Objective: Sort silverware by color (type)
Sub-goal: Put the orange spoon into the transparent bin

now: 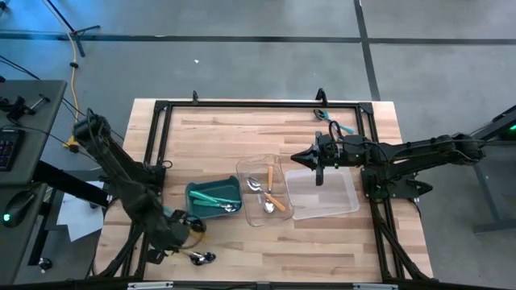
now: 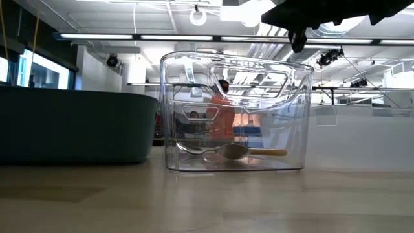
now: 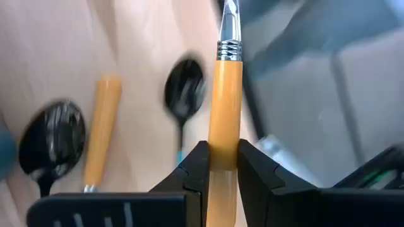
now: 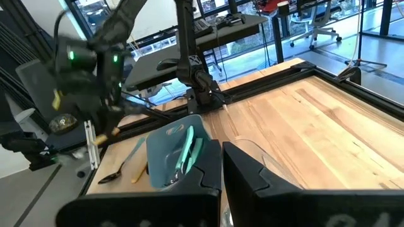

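Observation:
My left gripper [image 3: 224,165] hangs over the table's near left part, beside the teal bin [image 1: 214,199], shut on an orange-handled utensil [image 3: 227,94]. Below it on the wood lie two black-headed spoons [image 3: 53,135] [image 3: 184,88] and an orange handle [image 3: 101,132]. The teal bin holds teal-handled silverware [image 4: 188,148]. A clear tray [image 1: 262,189] holds spoons with orange handles [image 2: 246,152]. My right gripper [image 1: 310,155] waits shut above the table's middle, over the far edge of a second clear tray [image 1: 322,192]. My left gripper pinches the orange handle [image 3: 225,148] between its two fingertips, one finger on each side. The handle runs out past the fingertips to its ribbed metal collar [image 3: 229,47]; the head end is cut off by the picture's edge. The utensil is lifted clear of the table.
More silverware [image 1: 200,258] lies near the table's front edge. A teal-handled piece [image 1: 339,125] lies at the far right by the black frame [image 1: 258,105] that runs around the tabletop. Bare wood lies at the table's far side.

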You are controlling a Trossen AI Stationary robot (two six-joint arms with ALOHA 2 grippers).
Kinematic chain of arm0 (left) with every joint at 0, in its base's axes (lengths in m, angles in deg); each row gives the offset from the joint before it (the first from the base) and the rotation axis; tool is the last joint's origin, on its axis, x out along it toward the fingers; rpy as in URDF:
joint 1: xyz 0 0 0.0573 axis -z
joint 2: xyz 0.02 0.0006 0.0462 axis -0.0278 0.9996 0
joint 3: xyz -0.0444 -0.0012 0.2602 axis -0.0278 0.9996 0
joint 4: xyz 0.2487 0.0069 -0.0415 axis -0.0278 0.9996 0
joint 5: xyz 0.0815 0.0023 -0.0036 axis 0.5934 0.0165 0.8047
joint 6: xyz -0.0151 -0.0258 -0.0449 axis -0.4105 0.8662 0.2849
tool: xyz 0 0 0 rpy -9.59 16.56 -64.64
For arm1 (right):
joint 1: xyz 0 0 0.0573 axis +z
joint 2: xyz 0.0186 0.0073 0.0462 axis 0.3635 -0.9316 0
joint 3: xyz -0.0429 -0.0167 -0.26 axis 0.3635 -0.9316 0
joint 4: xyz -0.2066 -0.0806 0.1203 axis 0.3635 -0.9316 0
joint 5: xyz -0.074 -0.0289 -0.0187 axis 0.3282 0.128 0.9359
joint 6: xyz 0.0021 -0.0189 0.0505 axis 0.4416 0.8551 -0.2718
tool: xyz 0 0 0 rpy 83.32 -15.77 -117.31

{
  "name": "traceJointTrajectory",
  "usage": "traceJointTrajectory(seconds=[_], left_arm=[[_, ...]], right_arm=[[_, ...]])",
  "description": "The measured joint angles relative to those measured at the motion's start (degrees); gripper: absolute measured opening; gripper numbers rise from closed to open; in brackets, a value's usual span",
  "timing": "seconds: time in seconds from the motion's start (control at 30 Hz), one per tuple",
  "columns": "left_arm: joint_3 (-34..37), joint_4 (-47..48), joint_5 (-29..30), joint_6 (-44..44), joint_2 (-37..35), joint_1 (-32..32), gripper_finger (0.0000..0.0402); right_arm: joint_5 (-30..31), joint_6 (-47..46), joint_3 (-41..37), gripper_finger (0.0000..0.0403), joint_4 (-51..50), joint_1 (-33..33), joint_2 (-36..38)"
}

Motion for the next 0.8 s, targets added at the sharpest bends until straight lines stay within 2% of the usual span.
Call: traceJointTrajectory(seconds=[0.1,0.23,0.33,0.43,0.63,0.8], left_arm=[[-0.02,-1.74,4.07,1.87,-5.91,-1.55,0.0044],[-0.09,-2.68,16.54,0.76,-13.57,-6.47,0.0044],[-0.09,-3.68,26.20,-3.32,-18.19,-11.33,0.0044],[-0.09,-6.69,31.98,-10.30,-21.57,-16.58,0.0044],[-0.09,-15.84,33.30,-24.43,-23.46,-26.97,0.0044],[-0.07,-20.52,27.43,-30.13,-21.81,-34.85,0.0044]], right_arm=[[-0.01,0.00,0.00,0.0000,0.05,0.00,0.02],[-0.02,-0.02,0.00,0.0000,0.38,0.00,0.02],[-0.16,-0.02,0.00,0.0000,0.98,0.00,0.02],[-0.71,-0.02,0.00,0.0000,1.73,0.00,0.02],[-0.74,-0.04,0.00,0.0000,2.25,0.00,0.02],[-0.79,-0.04,0.00,0.0000,2.27,0.00,0.02]])
